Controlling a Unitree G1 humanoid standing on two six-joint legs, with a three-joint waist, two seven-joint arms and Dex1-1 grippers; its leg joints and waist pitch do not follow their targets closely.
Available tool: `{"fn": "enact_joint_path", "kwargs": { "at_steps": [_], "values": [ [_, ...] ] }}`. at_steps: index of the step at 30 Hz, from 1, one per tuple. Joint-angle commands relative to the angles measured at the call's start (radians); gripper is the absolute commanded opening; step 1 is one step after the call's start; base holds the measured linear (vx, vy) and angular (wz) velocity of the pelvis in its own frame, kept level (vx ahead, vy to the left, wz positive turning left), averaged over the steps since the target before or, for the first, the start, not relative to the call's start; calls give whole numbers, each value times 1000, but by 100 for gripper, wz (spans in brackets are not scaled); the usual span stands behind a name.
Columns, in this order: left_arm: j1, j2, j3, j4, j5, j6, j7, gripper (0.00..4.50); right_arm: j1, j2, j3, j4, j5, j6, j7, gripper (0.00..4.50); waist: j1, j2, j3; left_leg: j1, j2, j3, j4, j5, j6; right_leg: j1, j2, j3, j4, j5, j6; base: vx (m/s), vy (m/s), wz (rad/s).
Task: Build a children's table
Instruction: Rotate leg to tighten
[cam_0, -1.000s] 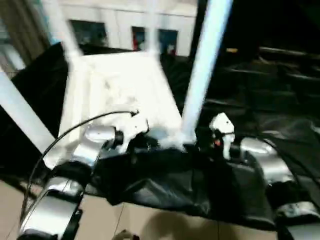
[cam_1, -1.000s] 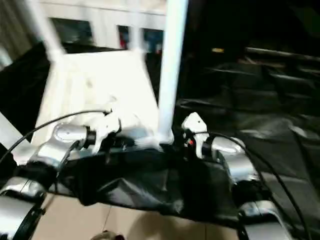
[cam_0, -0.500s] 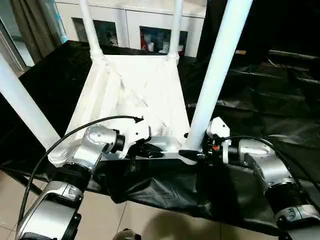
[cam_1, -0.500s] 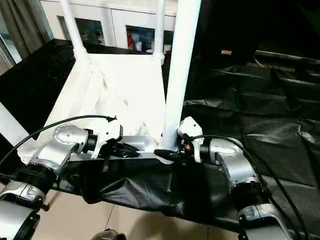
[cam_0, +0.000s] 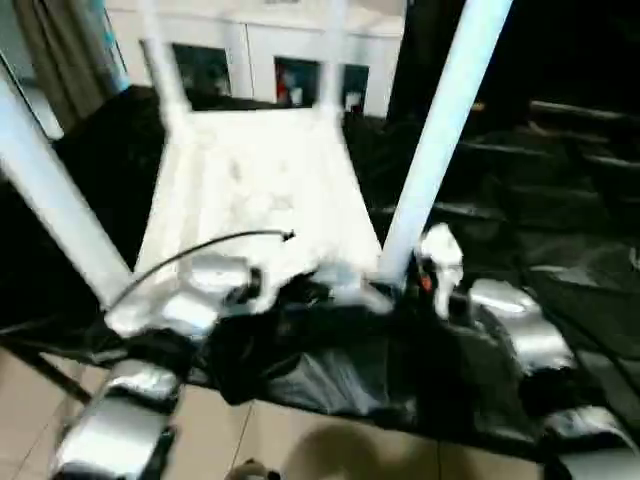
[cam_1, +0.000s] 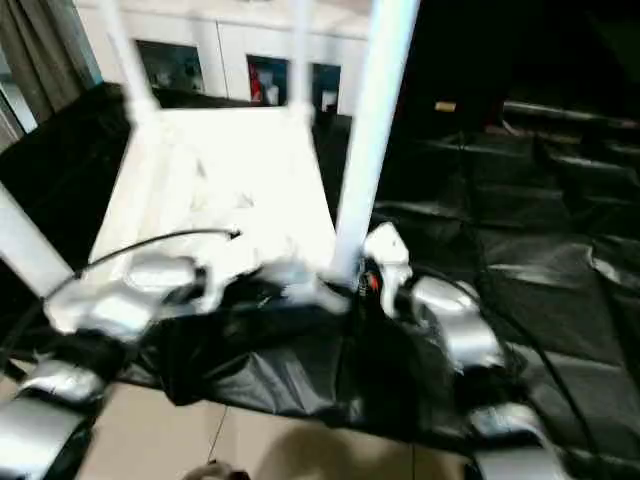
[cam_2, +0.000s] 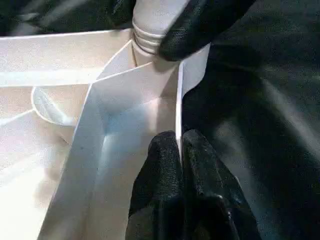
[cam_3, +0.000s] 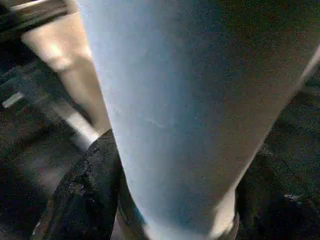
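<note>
The children's table (cam_0: 260, 190) lies upside down on the black cloth, its white legs pointing up. My left gripper (cam_2: 180, 145) is shut on the thin near rim of the tabletop, one finger on each side of the wall. Close to it stands the near right leg (cam_0: 440, 130), seated in its corner socket. My right gripper (cam_3: 175, 200) holds this leg at its base, with a black finger (cam_3: 90, 185) pressed against each side. One of those fingers (cam_2: 200, 25) lies across the leg's ribbed foot in the left wrist view.
The near left leg (cam_0: 50, 190) rises beside my left forearm, and two far legs (cam_0: 160, 60) stand at the back corners. Crumpled black cloth (cam_0: 520, 200) covers the work table to the right. A white cabinet (cam_0: 260, 70) stands behind; tiled floor (cam_0: 250, 440) lies below the table's front edge.
The head views have shifted and blurred with the camera. Both grippers stay at the table's near edge. The right gripper's fingers have drawn in on the leg.
</note>
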Motion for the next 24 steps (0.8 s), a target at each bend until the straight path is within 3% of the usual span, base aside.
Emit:
{"fn": "enact_joint_path", "kwargs": {
  "at_steps": [1, 2, 7, 8, 10, 11, 13, 17, 20, 24],
  "values": [
    [-30, -41, 41, 24, -7, 29, 170, 0, 17, 43, 6, 57, -22, 33, -103, 265, -7, -13, -60, 33, 88, -54, -79, -237, -7, 31, -102, 69, -95, -328, -174, 0, 0, 0],
    [-43, -71, 44, 28, 0, 44, 224, 0, 7, 75, -13, 79, -24, 39, -196, 265, -12, -12, -59, 37, 91, -55, -81, -252, -13, 26, -100, 71, -95, -329, -177, 0, 0, 0],
    [-65, -114, 50, 42, 3, 66, 294, 0, -13, 118, -30, 112, -31, 44, -302, 265, -17, -13, -62, 33, 87, -54, -80, -244, -7, 32, -102, 70, -94, -295, -176, 0, 0, 0],
    [-83, -142, 56, 64, 10, 74, 355, 0, -29, 147, -40, 133, -33, 51, -359, 265, -17, -7, -61, 34, 86, -53, -80, -239, -4, 30, -100, 71, -94, -283, -179, 0, 0, 0],
    [-96, -163, 59, 78, 13, 78, 396, 0, -41, 169, -45, 147, -36, 50, -398, 265, -19, -8, -62, 34, 86, -55, -82, -240, -9, 32, -98, 69, -93, -279, -181, 0, 0, 0],
    [-102, -176, 57, 84, 17, 77, 410, 0, -48, 189, -55, 155, -28, 47, -416, 300, -18, -4, -64, 36, 87, -54, -81, -237, -9, 33, -99, 69, -93, -265, -182, 0, 0, 0],
    [-107, -188, 52, 89, 21, 75, 411, 0, -55, 209, -61, 158, -23, 44, -429, 321, -19, -4, -64, 31, 88, -55, -83, -230, -5, 36, -99, 69, -90, -235, -185, 0, 0, 0],
    [-100, -170, 42, 83, 15, 45, 365, 0, -41, 199, -10, 116, -35, 28, -341, 356, -22, -6, -64, 25, 86, -55, -83, -231, 12, 43, -99, 68, -87, -207, -186, 0, 0, 0],
    [-74, -133, 32, 60, -8, -6, 248, 0, -22, 148, 37, 82, -58, 17, -235, 356, -25, -9, -63, 22, 84, -56, -81, -225, 25, 46, -101, 68, -90, -228, -181, 0, 0, 0],
    [-36, -79, 16, 22, -22, -17, 125, 0, -1, 76, 58, 31, -51, -14, -90, 356, -28, -12, -61, 20, 85, -56, -79, -224, 40, 47, -102, 67, -93, -259, -183, 0, 0, 0]
  ]
}}
